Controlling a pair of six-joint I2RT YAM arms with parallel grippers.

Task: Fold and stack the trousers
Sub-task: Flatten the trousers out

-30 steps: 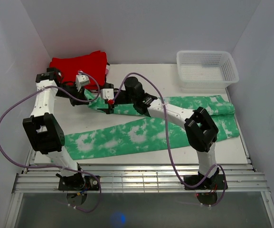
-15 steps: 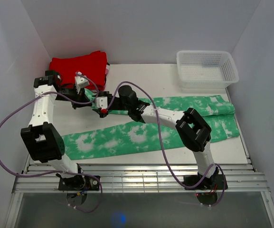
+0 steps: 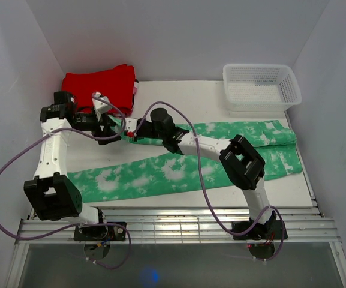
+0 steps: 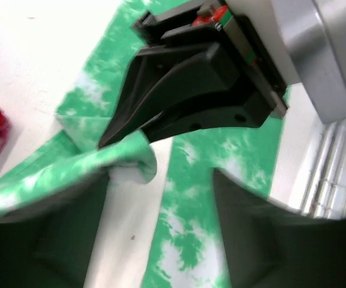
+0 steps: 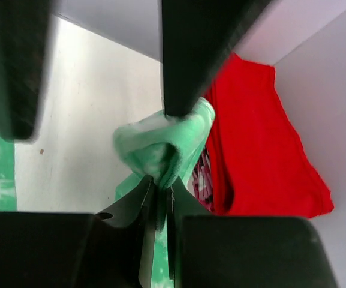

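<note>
Over the last second the grip has changed hands. The left gripper point(image 4: 158, 180), clamped before, now has its jaws spread apart, while the right gripper point(image 5: 159, 189), wide before, is pinched tight on a bunched fold of the trousers point(image 3: 280, 155). The left arm's elbow has swung out to the left, and the near end of the lower leg point(image 3: 161, 174) has come into fuller view. There is one pair of trousers, one red garment, one basket point(image 3: 259, 68) and two arms. The trousers lie across the middle of the table point(image 3: 190, 102), waist to the right, both legs running left. The upper leg point(image 3: 244, 131) ends at the right gripper, just beside the red garment, with the fold lifted between the right fingers, which are closed on it. The basket sits at the far right corner, well apart from the trousers' held end.
</note>
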